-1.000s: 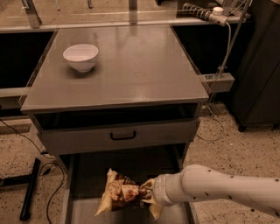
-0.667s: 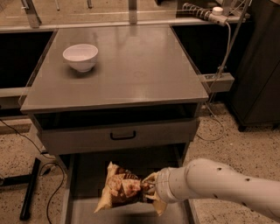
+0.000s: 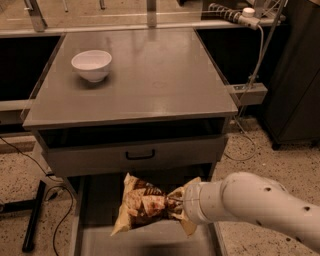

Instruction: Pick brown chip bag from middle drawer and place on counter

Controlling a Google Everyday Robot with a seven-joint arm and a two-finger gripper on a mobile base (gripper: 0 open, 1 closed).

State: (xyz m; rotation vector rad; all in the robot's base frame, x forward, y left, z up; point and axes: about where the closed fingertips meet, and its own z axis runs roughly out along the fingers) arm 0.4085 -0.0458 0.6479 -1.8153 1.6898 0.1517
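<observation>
The brown chip bag [image 3: 142, 204] hangs above the open middle drawer [image 3: 100, 240], just below the closed grey drawer front with a black handle. My gripper [image 3: 175, 201] comes in from the right on a white arm and is shut on the bag's right end. The bag is clear of the drawer floor. The grey counter [image 3: 150, 75] lies above and behind.
A white bowl [image 3: 92, 65] stands on the counter's far left. A power strip [image 3: 235, 12] with a cable hangs at the back right. Black legs and cables lie on the speckled floor at the left. A dark cabinet stands at the right.
The bag has risen from the drawer and shifted slightly right, held in my gripper. The arm has lifted with it.
</observation>
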